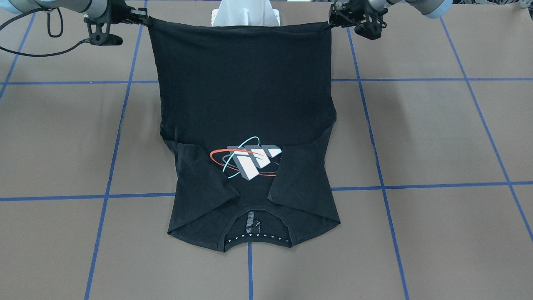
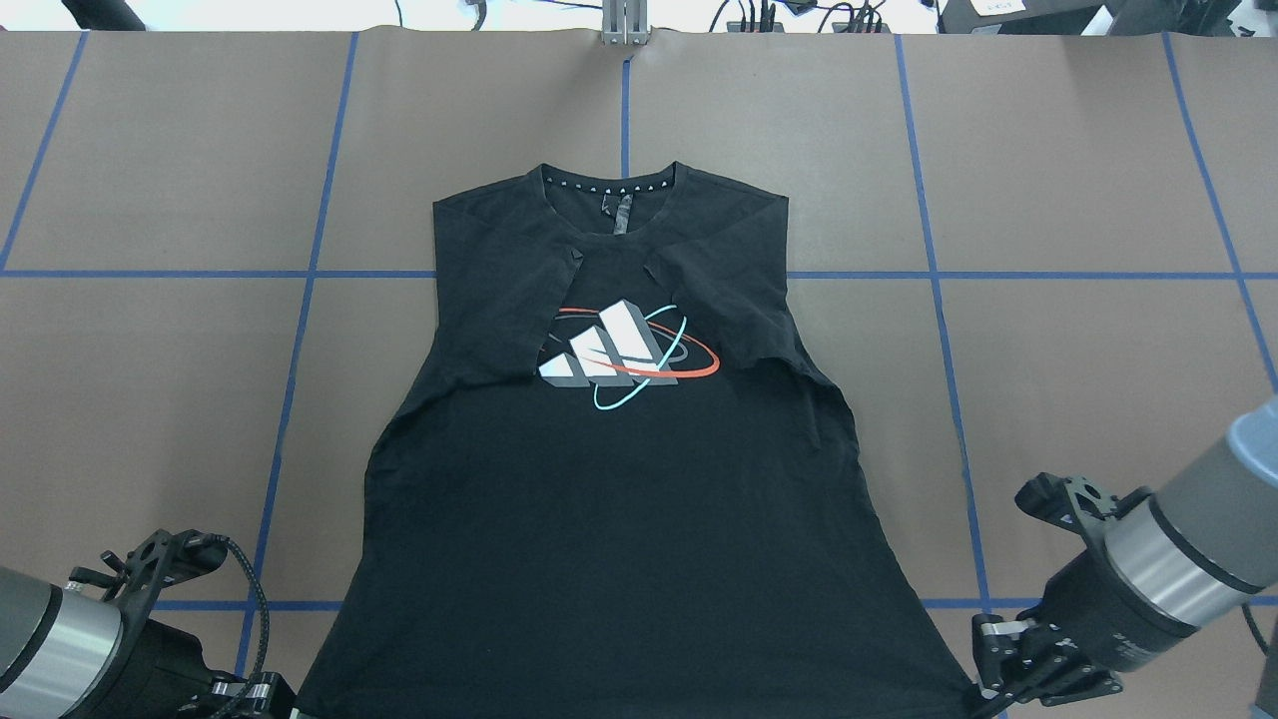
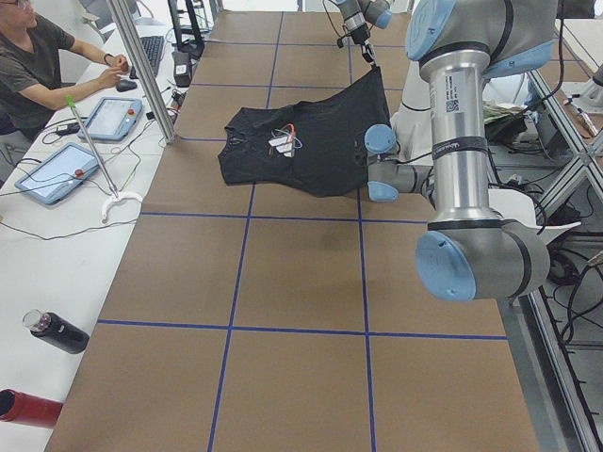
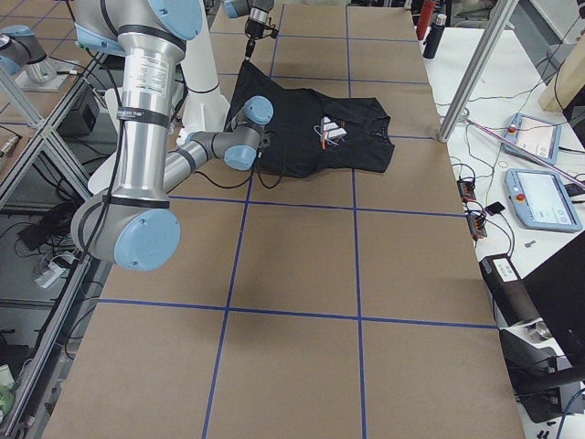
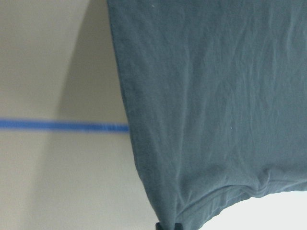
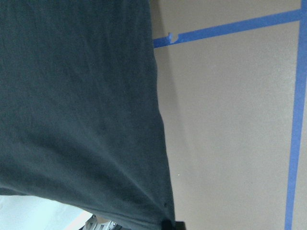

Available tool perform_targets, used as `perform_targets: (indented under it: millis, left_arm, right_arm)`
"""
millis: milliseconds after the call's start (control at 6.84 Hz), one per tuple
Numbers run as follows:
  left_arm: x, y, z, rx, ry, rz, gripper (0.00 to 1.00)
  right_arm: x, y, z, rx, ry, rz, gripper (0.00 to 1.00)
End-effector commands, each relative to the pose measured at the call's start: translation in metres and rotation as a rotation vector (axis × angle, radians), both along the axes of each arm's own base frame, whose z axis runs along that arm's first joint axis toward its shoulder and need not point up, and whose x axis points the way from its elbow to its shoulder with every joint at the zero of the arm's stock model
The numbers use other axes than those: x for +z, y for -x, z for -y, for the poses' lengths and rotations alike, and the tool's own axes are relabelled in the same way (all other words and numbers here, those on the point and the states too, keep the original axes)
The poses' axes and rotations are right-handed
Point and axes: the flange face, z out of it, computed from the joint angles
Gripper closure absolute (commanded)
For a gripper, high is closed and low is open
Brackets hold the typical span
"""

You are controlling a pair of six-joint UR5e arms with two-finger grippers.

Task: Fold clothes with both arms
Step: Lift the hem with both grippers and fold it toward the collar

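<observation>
sagging black t-shirt (image 1: 241, 91), hem corners in left gripper (image 1: 331, 24) and right gripper (image 1: 145, 19)

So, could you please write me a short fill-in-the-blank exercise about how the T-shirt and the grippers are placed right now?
1. The left gripper and the right gripper each pinch a corner of the T-shirt's ____, the edge opposite the collar.
2. Both ____ are folded in over the chest, beside the logo.
3. The collar end lies on the ____, while the gripped end is lifted.
4. The taped grid lines are ____.

Missing words: hem; sleeves; table; blue.
</observation>
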Motion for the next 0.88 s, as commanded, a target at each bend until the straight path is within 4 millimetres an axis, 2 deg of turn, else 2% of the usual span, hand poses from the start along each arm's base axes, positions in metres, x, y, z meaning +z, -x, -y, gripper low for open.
perform_targets:
  millis: [0, 146, 439, 585, 732]
  left_arm:
    - [-0.009, 0.016, 0.025, -0.073, 0.025, -0.011, 1.0]
    - [-0.005, 0.035, 0.054, -0.119, 0.029, -0.009, 1.0]
    - [-0.009, 0.065, 0.103, -0.244, -0.072, -0.041, 1.0]
    - [-0.005, 0.069, 0.137, -0.318, -0.089, -0.041, 1.0]
    - [-0.008, 0.063, 0.182, -0.39, -0.096, -0.048, 1.0]
  right_arm:
    - [0.01, -0.007, 0.033, 0.082, -0.016, 0.031, 1.0]
    - [-0.005, -0.01, 0.069, 0.16, -0.038, 0.068, 1.0]
    - [-0.018, -0.03, 0.124, 0.292, -0.069, 0.096, 1.0]
    - [-0.022, -0.041, 0.156, 0.362, -0.083, 0.103, 1.0]
    - [-0.025, -0.045, 0.193, 0.427, -0.091, 0.1, 1.0]
